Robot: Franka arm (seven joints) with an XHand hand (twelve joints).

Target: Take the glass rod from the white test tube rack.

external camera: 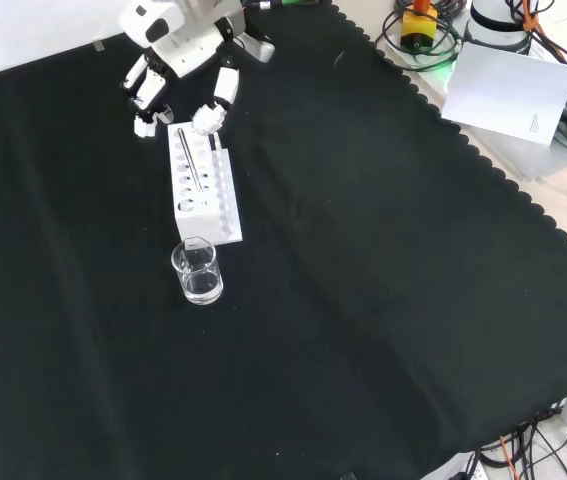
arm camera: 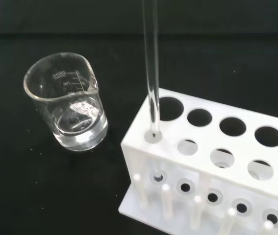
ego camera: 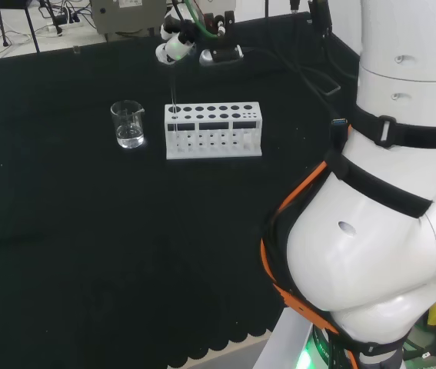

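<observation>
in the rack's [arm camera: 212, 147] corner hole beside the beaker [arm camera: 70, 105] stands the rod [arm camera: 151, 73], upright. thin, smooth, likely slippery and brittle; best pinched near its top. the hand [external camera: 178, 45] hovers above, fingers relaxed.

The robot's black and white hand [external camera: 178, 45] reaches in from the top of the front view, palm down, fingers [external camera: 221, 95] spread and bent downward. The white arm [ego camera: 387, 200] bulks at the head view's right.

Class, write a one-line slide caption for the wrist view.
Glass rod standing in a corner hole of the white test tube rack, beside a glass beaker.
</observation>
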